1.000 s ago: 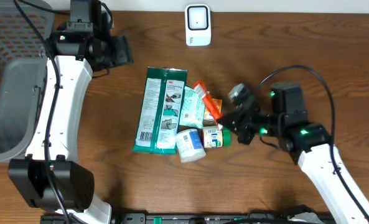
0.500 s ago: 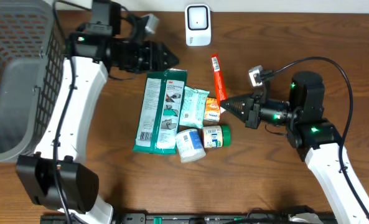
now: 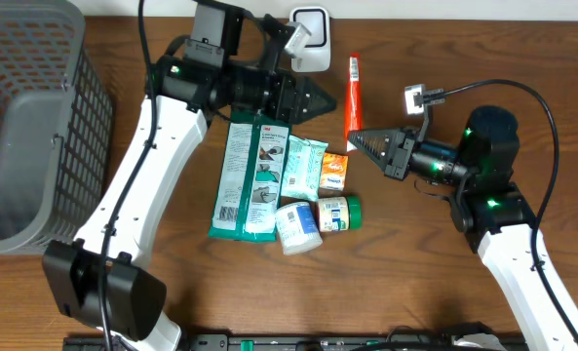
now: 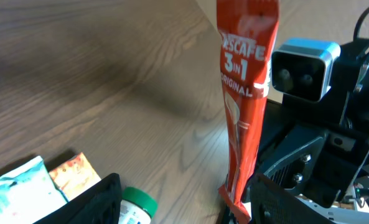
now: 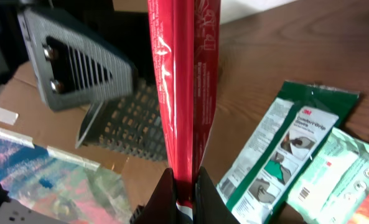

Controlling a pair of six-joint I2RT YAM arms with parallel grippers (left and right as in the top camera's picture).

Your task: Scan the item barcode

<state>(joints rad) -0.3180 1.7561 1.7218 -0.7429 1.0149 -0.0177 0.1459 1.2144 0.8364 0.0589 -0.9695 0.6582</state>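
Observation:
A red Nescafe 3in1 sachet (image 3: 352,90) is held off the table, and my right gripper (image 3: 359,140) is shut on its lower end. The right wrist view shows the sachet (image 5: 184,81) rising straight from the closed right gripper (image 5: 184,186). My left gripper (image 3: 310,98) is open just left of the sachet and points toward it. From the left wrist the sachet (image 4: 243,93) hangs ahead, near the right side of the left gripper (image 4: 184,208), not touched. The white scanner (image 3: 309,39) stands at the table's back edge, partly behind the left wrist.
A green 3M pack (image 3: 251,171), a teal wipes pack (image 3: 303,168), an orange packet (image 3: 333,171), a green-lidded bottle (image 3: 337,213) and a white tub (image 3: 298,227) lie mid-table. A grey basket (image 3: 25,117) fills the left side.
The right gripper has lifted the sachet out of the pile and carried it up toward the back. The left arm has swung right from beside the basket to next to the sachet.

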